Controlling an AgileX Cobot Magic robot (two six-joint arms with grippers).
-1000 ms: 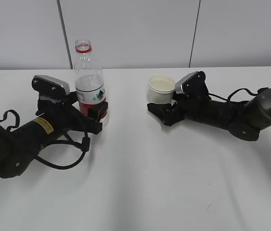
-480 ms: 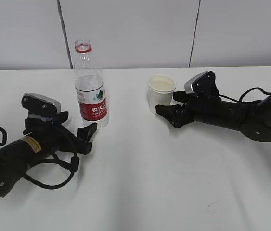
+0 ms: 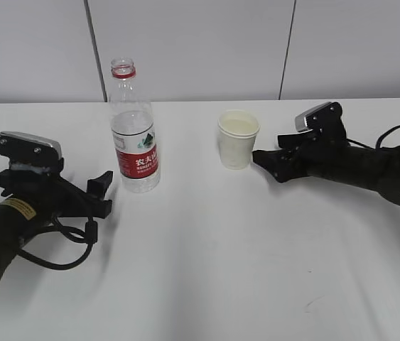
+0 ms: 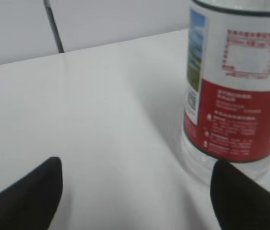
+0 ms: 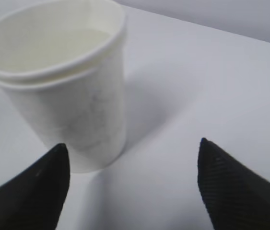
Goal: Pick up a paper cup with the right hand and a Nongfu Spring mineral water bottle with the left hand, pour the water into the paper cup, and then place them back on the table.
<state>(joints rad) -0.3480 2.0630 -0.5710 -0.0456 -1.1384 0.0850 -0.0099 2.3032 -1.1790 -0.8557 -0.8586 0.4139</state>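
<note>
The Nongfu Spring bottle (image 3: pixel 134 131) stands upright on the white table (image 3: pixel 207 270), uncapped, with a red neck ring and red-and-white label; it fills the right of the left wrist view (image 4: pixel 235 91). My left gripper (image 3: pixel 99 192) (image 4: pixel 135 191) is open and empty, a little left of and nearer than the bottle. The paper cup (image 3: pixel 238 138) stands upright to the right; it shows in the right wrist view (image 5: pixel 63 81). My right gripper (image 3: pixel 265 162) (image 5: pixel 132 184) is open and empty, just right of the cup, apart from it.
A grey panelled wall (image 3: pixel 200 42) rises behind the table's far edge. Loose black cables (image 3: pixel 57 249) trail from the left arm on the table.
Both grippers have let go and drawn back: the left arm moved left and nearer, away from the bottle; the right arm moved right, away from the cup. Bottle and cup stand still.
</note>
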